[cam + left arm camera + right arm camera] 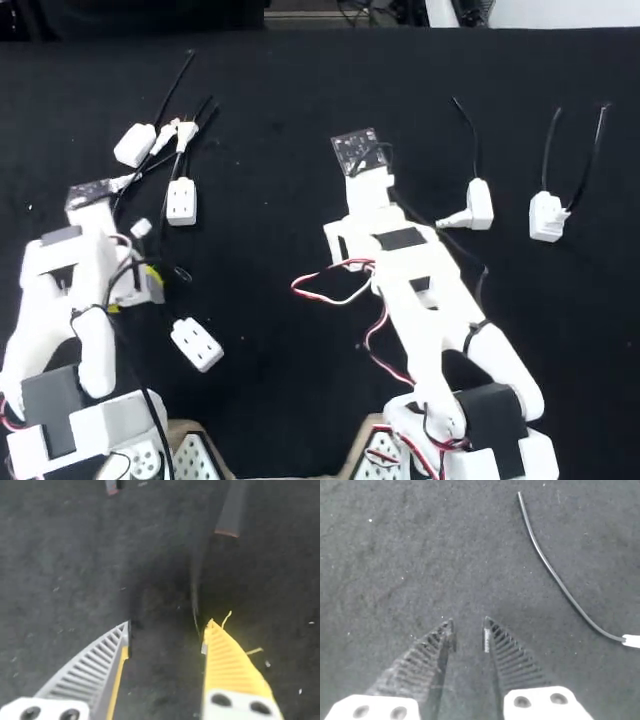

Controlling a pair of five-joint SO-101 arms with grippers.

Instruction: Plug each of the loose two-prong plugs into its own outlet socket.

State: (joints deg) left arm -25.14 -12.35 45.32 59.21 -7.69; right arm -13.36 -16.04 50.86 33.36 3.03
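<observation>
1. Now hovering the left gripper (167, 630) over the black cloth (65, 555), jaws spread wide and gripping nothing.
2. Tracing a thin black cable (194, 597) running out ahead between those jaws, lying close to the yellow finger (227, 660) and well apart from the grey finger (100, 665).
3. Showing the right gripper (468, 627) with jaws parted by only a narrow gap, clamping nothing, with bare cloth under them.
4. Noting a second black cable (555, 575) curving past ahead of the right jaws, apart from both fingers.
5. Moving outward in the high view: finding the first outlet socket (181, 200) lying just beside the left jaws, and the second outlet socket (196, 343) lying out beyond them, near the white plugs.
6. Finding a cluster of white plugs (160, 135) lying beyond the left jaws, just past the second outlet socket, trailing black leads; not telling whether any prongs are seated.
7. Finding a white plug (478, 205) and a farther white plug (545, 217) lying off to the outer side of the right jaws, well apart from them.
</observation>
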